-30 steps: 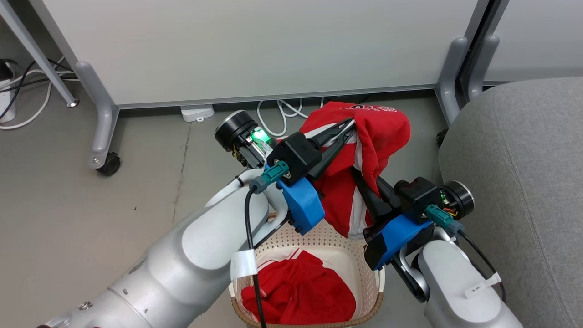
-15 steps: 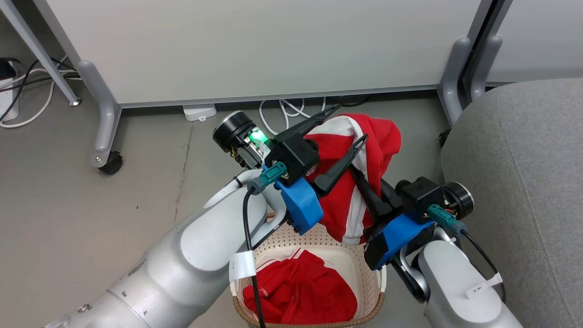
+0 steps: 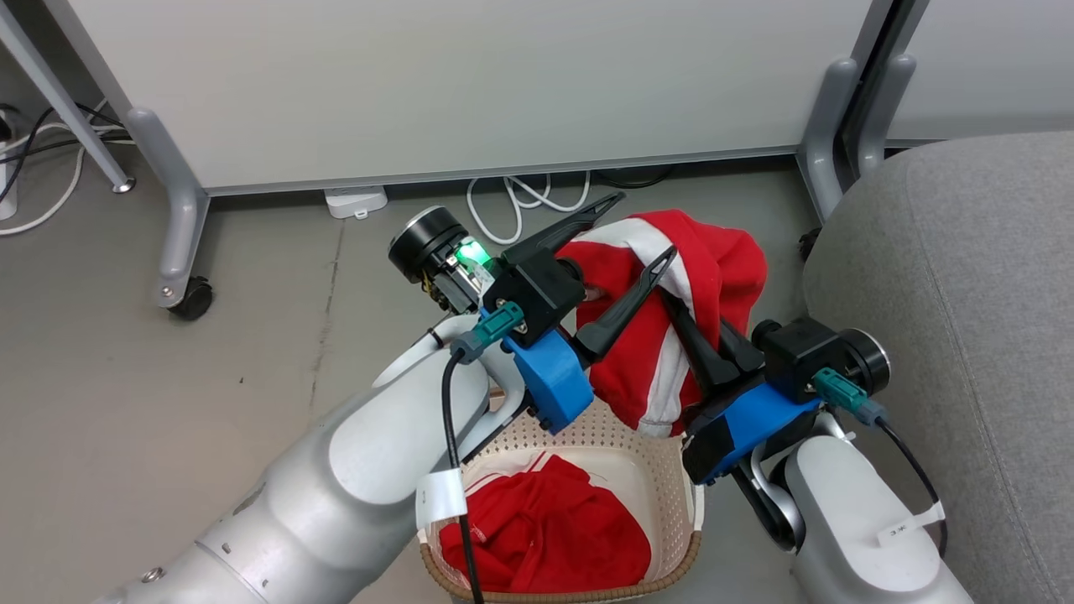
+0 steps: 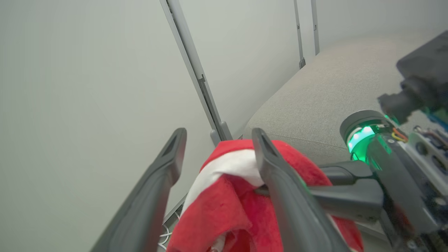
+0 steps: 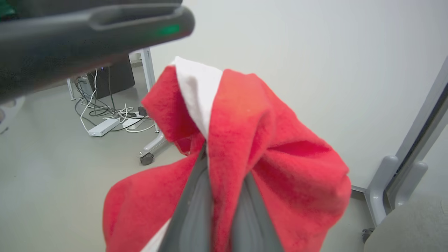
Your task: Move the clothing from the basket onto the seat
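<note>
The right end effector (image 3: 701,335) is clamped tight on a red garment (image 3: 722,260) hanging over the far edge of the basket (image 3: 681,503) — the left end effector (image 3: 646,224) stands spread wide, gripping nothing. I would lift higher, then swing right over the edge of the seat (image 3: 965,294) — so the hem clears the rim.

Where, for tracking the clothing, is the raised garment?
In the head view's centre, the red garment hangs above the far rim of the basket, pinched by the right gripper, open left gripper beside it, seat to its right.
</note>
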{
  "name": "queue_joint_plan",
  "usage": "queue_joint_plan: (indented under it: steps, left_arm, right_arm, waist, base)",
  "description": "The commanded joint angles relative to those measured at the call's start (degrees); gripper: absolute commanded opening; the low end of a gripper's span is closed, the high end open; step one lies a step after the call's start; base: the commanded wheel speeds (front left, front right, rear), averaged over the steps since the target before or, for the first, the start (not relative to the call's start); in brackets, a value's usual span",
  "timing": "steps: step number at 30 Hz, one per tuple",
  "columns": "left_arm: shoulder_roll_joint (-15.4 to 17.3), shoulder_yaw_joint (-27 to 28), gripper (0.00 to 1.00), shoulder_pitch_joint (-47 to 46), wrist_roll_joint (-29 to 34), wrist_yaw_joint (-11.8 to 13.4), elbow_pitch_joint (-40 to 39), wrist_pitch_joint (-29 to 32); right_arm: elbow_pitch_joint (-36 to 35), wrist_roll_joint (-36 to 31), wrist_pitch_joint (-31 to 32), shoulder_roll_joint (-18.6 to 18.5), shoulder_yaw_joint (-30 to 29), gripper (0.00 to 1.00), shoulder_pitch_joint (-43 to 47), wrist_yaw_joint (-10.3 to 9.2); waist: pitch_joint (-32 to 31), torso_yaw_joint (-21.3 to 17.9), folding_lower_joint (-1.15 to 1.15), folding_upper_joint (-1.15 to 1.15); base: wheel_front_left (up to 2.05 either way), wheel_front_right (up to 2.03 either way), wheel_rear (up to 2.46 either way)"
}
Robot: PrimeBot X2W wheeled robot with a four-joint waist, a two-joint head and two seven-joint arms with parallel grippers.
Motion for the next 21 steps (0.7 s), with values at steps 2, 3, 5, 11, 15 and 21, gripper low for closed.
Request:
queue_joint_plan:
  steps: [2, 3, 5, 11, 15, 21]
  left_arm:
    - [0.31, 0.47, 1.00, 1.07, 0.36, 0.21, -0.57, -0.22]
    - [0.38, 0.48, 1.00, 1.24, 0.31, 0.18, -0.77, -0.22]
    - [0.55, 0.63, 1.00, 1.45, 0.52, 0.23, -1.09, -0.22]
    - [0.91, 1.05, 1.00, 2.48, 0.80, 0.30, -2.14, -0.21]
    - [1.00, 0.91, 1.00, 3.10, 1.07, 0.22, -2.15, -0.21]
    - [0.98, 0.22, 1.00, 3.47, 1.44, 0.03, -2.15, -0.21]
  right_arm:
    - [-1.07, -0.14, -0.23, 0.01, -0.99, 0.00, 1.05, 0.01]
    - [-1.42, -0.30, -0.22, 0.00, -1.42, 0.00, 1.19, 0.01]
    - [-2.23, -0.52, -0.23, 0.01, -2.43, 0.00, 1.55, 0.01]
    - [-4.98, -1.39, -0.23, 0.01, -5.96, 0.00, 3.20, 0.01]
    - [-6.88, -2.26, -0.23, 0.00, -8.15, 0.00, 4.06, 0.01]
    - [-10.29, -3.01, -0.24, -0.33, -11.43, 0.00, 5.62, 0.01]
  waist:
    - [0.55, -0.98, 0.00, 0.00]
    - [0.73, -1.37, 0.00, 0.00]
    - [1.10, -2.26, 0.00, 0.00]
    - [2.34, -5.57, 0.00, 0.00]
    - [3.28, -8.45, 0.00, 0.00]
    - [4.62, -13.18, 0.00, 0.00]
  base:
    - [0.00, 0.00, 0.00]
    - [0.00, 0.00, 0.00]
    - [0.00, 0.00, 0.00]
    - [0.00, 0.00, 0.00]
    - [0.00, 0.00, 0.00]
    - [0.00, 0.00, 0.00]
